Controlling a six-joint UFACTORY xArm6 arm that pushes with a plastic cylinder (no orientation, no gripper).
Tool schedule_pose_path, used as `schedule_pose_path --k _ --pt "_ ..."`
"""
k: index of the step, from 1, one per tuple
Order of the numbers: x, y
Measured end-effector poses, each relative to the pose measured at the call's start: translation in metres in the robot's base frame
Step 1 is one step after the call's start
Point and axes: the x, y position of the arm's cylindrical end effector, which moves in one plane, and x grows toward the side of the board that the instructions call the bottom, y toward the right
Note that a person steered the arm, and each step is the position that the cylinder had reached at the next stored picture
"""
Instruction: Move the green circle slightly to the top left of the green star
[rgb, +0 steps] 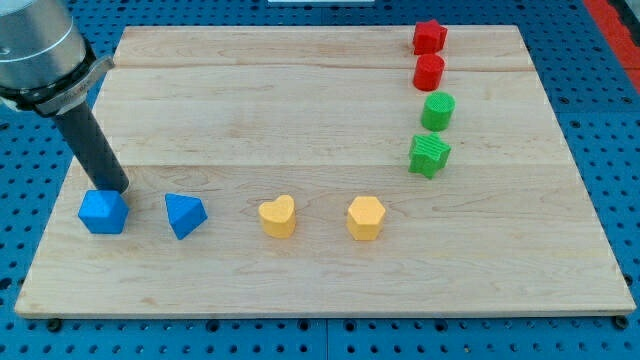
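Starting from your tip, note that this arm carries no pincer at all, only a rod, so nothing is gripped. It rests at the view's left of the table, touching or just above the blue cube, well apart from the green circle. That circle sits just above the green star. You should travel right, skirting the red blocks, approach the circle from its right, and nudge it gently leftward.

Grey cylindrical arm housing, metal flange, straight dark rod, my tip.
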Motion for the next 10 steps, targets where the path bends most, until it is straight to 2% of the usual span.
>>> schedule_pose_path --k 2,5,6,8,10 --pt "0.001 0.000" --pt "-0.134 0.055" --pt "-0.137 0.064" --pt "-0.080 0.083" --pt "-0.032 0.156"
